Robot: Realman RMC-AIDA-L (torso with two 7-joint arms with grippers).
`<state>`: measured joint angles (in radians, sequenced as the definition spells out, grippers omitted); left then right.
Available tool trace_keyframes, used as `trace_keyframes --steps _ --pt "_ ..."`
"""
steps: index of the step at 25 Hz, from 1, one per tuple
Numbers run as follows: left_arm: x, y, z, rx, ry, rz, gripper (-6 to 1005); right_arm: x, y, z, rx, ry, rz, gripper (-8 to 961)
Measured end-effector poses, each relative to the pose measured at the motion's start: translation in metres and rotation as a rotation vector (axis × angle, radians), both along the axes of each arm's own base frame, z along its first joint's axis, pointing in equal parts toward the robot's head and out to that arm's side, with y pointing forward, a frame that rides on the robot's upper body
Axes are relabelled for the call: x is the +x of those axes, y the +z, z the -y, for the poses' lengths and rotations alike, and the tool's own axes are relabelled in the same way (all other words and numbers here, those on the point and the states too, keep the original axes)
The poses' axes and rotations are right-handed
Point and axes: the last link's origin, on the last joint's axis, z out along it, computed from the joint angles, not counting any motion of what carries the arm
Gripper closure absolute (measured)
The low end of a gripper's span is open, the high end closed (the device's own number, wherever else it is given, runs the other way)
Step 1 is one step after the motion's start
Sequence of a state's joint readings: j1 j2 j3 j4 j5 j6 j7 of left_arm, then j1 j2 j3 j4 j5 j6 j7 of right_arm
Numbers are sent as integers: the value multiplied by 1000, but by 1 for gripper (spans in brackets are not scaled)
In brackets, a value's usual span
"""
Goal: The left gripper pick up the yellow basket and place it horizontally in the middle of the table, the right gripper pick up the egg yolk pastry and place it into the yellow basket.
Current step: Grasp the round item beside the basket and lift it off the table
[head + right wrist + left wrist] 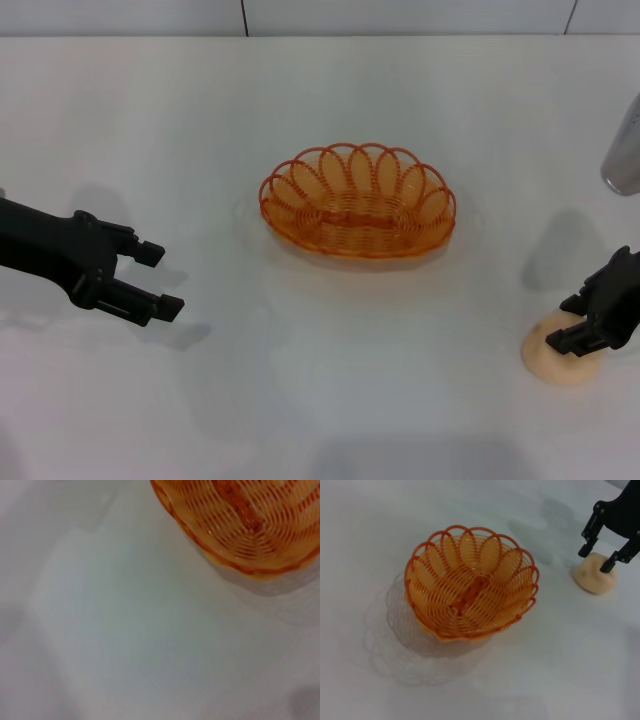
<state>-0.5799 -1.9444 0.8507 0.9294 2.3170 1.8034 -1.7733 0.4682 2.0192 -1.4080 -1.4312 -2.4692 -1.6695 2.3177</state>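
Right gripper [573,322]: lowered at the right edge of the head view, right over the pastry [562,360]; its fingers are spread, one tip set on each side of the pastry's top, as seen in the left wrist view [600,560]. Whether the tips touch the pastry cannot be told.
Pastry [595,576]: a pale tan bun, rested on the table [330,400] directly under the right gripper's fingers.
Basket [357,200]: upright, long side across, well to the left of the right gripper, near the middle of the table; nothing is held in it [470,600]. Part of its wall and spiral base is caught in the right wrist view [245,525].
Left gripper [155,283]: held above the table on the far side of the basket from the right gripper, well apart from the basket; its two fingers are parted and nothing is gripped.
Silver cylinder [625,150]: seen just beyond the right gripper, cut off by the frame edge.
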Motion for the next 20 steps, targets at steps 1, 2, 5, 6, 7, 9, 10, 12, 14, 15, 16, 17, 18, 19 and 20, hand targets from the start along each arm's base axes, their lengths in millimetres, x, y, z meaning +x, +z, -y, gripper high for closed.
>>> trace_keyframes --steps 1,2,5,6,7,9,10,12,14,15,16,17,18,19,20 --pt "0 0 0 2 1 1 114 0 0 0 1 -1 0 412" --pt "0 0 0 3 2 2 114 0 0 0 1 -2 0 443" --pt "0 0 0 6 4 5 114 1 0 0 2 -3 1 510" --pt "0 -1 0 6 4 6 114 1 0 0 2 -3 0 516" --pt "0 -1 0 7 4 5 114 1 0 0 3 -3 0 521" --pt "0 -1 0 9 4 5 114 1 1 0 3 -4 0 532" --pt "0 0 0 10 5 5 114 1 1 0 3 -4 0 537" --pt "-1 0 -1 12 5 5 114 1 1 0 4 -5 0 548" --pt "-1 0 -1 14 5 4 114 1 1 0 4 -6 -1 584" --pt "-1 0 -1 16 5 3 114 1 1 0 4 -6 -1 615" --pt "-1 0 -2 18 5 3 114 1 1 0 4 -6 -3 646" --pt "-1 0 -2 20 4 4 114 1 1 0 3 -6 -4 677" --pt "0 0 -2 22 3 7 114 0 0 0 3 -6 -5 708" --pt "0 0 -2 23 3 9 114 0 1 0 3 -6 -7 719" --pt "0 0 -2 25 2 12 114 0 1 0 4 -6 -9 729"
